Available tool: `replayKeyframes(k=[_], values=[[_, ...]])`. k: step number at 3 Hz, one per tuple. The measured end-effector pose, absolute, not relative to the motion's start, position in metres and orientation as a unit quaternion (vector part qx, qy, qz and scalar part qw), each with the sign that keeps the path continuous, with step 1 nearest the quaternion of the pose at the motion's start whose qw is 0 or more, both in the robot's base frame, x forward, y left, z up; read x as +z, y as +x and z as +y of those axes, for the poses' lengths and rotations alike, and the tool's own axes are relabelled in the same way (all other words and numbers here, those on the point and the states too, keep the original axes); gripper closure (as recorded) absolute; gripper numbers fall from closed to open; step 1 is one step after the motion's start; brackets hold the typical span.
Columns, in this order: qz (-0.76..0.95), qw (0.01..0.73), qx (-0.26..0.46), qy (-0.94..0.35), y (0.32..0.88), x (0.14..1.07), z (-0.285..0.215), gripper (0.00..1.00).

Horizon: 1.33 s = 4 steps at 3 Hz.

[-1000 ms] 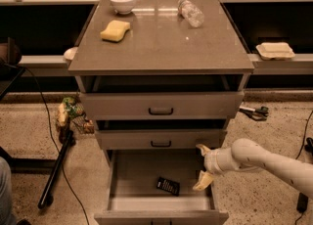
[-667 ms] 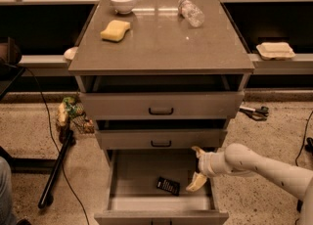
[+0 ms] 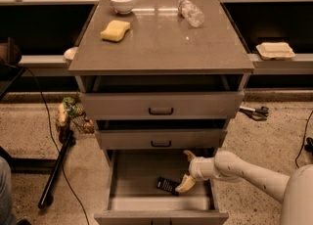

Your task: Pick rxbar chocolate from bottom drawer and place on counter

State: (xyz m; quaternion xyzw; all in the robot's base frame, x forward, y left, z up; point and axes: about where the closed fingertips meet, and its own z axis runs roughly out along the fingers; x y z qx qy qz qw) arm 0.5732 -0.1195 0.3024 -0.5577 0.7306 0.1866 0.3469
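Observation:
The bottom drawer point(image 3: 124, 203) is pulled open, with a plain grey inside. The rxbar chocolate point(image 3: 167, 185), a small dark flat bar, lies on the drawer floor right of the middle. My gripper point(image 3: 187, 170) reaches in from the right on a white arm, inside the drawer. Its pale fingers are spread open, one fingertip point(image 3: 185, 185) just right of the bar, the other point(image 3: 189, 155) farther back. It holds nothing. The counter point(image 3: 161, 38) is the glossy grey-brown top of the cabinet.
On the counter are a yellow sponge point(image 3: 115, 30), a white bowl point(image 3: 122, 0) and a clear plastic bottle point(image 3: 190, 12). The two upper drawers point(image 3: 161, 105) stand slightly open above the gripper. A black pole point(image 3: 56, 170) and cables lie on the floor at left.
My gripper has moved left and a little deeper into the bottom drawer, closing in on the bar. The bar has not moved.

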Motion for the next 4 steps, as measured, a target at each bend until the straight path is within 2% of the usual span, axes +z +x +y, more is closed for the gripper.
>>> replayKeyframes(k=[1,4], values=[[0.731,0.341,0.191,-0.559,0.573,0.293,-0.114,0.0],[0.721,0.366,0.201,-0.554,0.568,0.174,-0.056,0.0]])
